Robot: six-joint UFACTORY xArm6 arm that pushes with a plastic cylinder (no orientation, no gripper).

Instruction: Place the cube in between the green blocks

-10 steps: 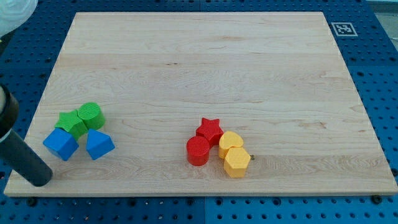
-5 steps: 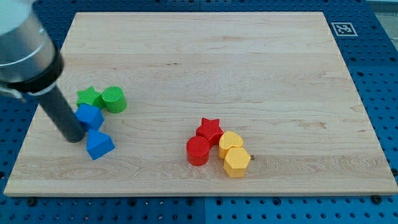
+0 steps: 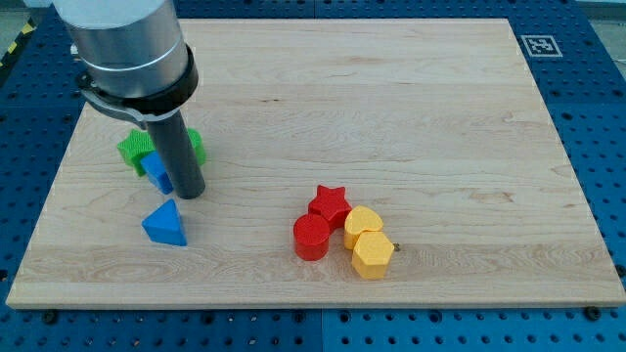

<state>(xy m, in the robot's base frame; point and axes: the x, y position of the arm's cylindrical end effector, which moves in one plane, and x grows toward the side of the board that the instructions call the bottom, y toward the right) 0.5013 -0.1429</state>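
My tip (image 3: 190, 193) rests on the board at the view's left, touching the right side of the blue cube (image 3: 156, 171). The cube sits just below the green star (image 3: 136, 150) and is partly hidden by the rod. The green cylinder (image 3: 196, 146) shows only as a sliver behind the rod, to the star's right. The cube lies at the lower edge of the gap between the two green blocks. A blue triangular block (image 3: 164, 224) lies apart, below the cube.
A red star (image 3: 330, 203), a red cylinder (image 3: 312, 237) and two yellow blocks (image 3: 368, 244) cluster at the board's lower middle. The wooden board (image 3: 391, 98) sits on a blue pegboard, with a marker tag (image 3: 538, 45) at its top right corner.
The rod has swung from the cube's left to its right. The blue cube moved up and right toward the green blocks. The blue triangular block turned and shifted slightly.
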